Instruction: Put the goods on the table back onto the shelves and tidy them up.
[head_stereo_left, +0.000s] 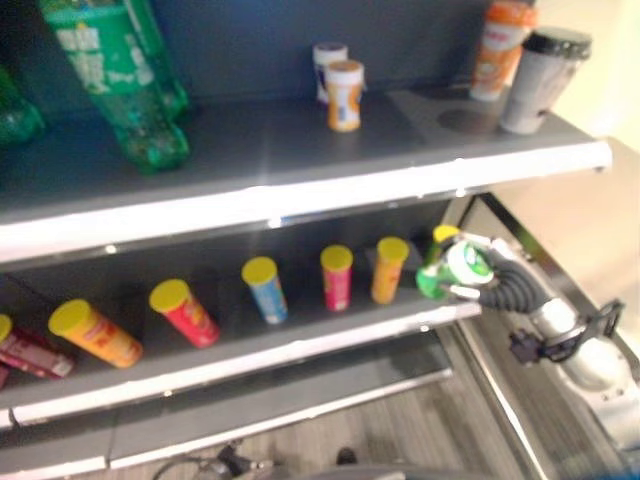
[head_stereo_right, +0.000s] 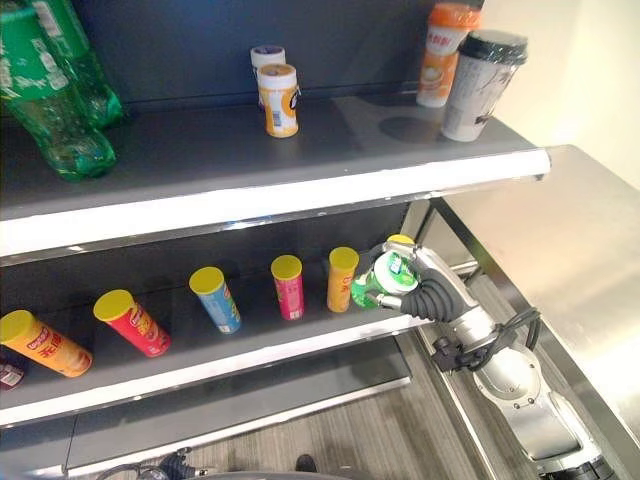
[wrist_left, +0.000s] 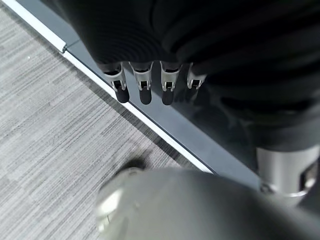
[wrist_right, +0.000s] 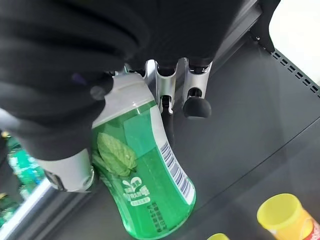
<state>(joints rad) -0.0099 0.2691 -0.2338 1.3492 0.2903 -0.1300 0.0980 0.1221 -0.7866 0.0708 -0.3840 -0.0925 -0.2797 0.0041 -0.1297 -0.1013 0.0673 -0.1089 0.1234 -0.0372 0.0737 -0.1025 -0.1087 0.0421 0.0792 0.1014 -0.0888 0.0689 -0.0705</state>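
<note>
Dark grey shelves (head_stereo_right: 300, 345) fill both eye views. At right of centre, green bottle (head_stereo_right: 378, 280) clamped in right hand (head_stereo_right: 420, 290), fingers curled round it, at the middle shelf's right end. Best set upright beside the orange tube (head_stereo_right: 341, 278), in line, then released gently. Counted: seven yellow-lidded tubes on that shelf, four containers upper right, three green bottles (head_stereo_right: 55, 85) upper left. Left hand (wrist_left: 145, 85) idle, fingers straight, over floor.

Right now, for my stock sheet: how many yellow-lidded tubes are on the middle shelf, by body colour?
Orange tubes: 2
Red tube: 1
Blue tube: 1
Pink tube: 1
Total: 5 in full view. One more yellow lid shows behind the right hand, which grips a green bottle; another lid is cut off at the left edge.
</note>
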